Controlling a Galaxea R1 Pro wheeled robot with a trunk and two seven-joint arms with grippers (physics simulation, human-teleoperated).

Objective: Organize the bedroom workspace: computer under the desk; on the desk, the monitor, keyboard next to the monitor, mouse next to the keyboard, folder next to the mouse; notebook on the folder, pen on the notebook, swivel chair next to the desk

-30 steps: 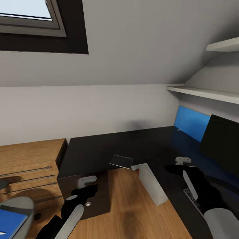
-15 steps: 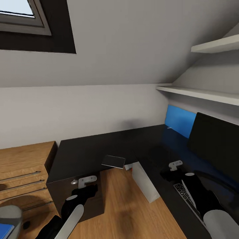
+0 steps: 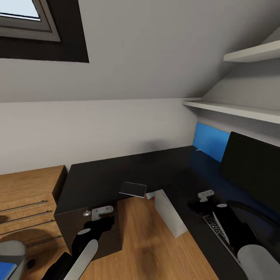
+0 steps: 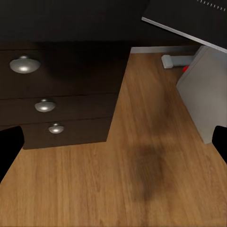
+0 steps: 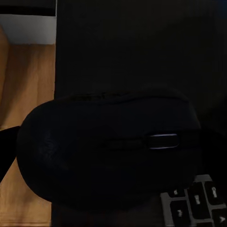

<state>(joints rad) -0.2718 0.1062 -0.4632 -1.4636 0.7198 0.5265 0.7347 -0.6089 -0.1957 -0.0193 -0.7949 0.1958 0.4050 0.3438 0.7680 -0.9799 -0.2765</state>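
Mouse: one rounded black mouse (image 5: 109, 151) between the right gripper's (image 3: 198, 204) fingers, gripped over the black desk (image 3: 116, 175).
Keyboards: one dark keyboard (image 3: 217, 229), just beside.
Silver drawer knobs: three (image 4: 24, 64).
Left gripper (image 3: 102, 222): spread, empty.

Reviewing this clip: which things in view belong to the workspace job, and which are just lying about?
Job: desk, monitor, keyboard, mouse, computer, notebook, folder, swivel chair.
Lying about: wooden chest, wall shelves, skylight.
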